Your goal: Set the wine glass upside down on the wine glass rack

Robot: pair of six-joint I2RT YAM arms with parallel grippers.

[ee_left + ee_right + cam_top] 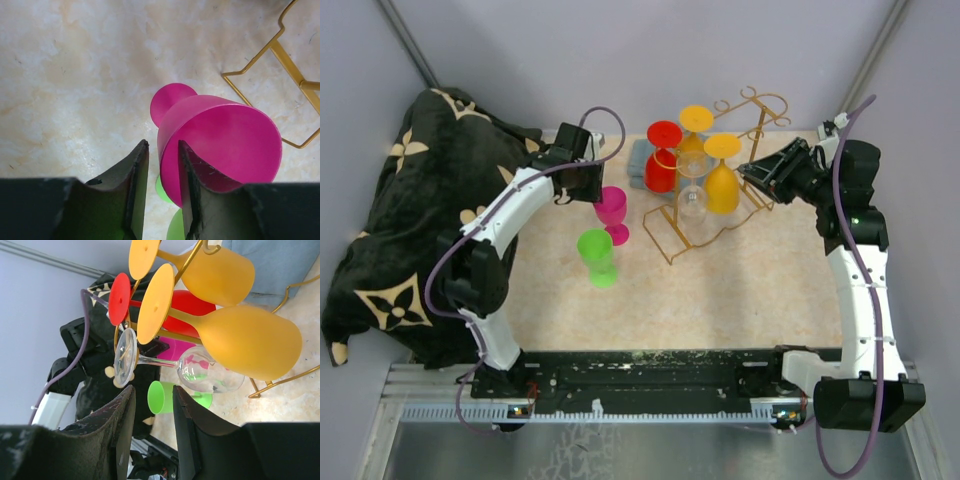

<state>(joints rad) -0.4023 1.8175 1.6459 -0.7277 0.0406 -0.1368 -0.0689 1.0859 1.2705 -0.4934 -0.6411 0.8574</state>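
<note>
Pink wine glass (pixel 225 145) looks light, stiff, slick plastic, so pinch the rim wall; left gripper (pixel 163 150) narrow astride it, clamp unclear; right gripper (pixel 153 392) part-open, empty.

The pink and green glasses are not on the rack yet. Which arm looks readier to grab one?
Left. The left gripper straddles the rim of the pink glass, with one jaw on either side of its wall. The right gripper hovers open beside the gold rack, on the far side from that glass.
</note>
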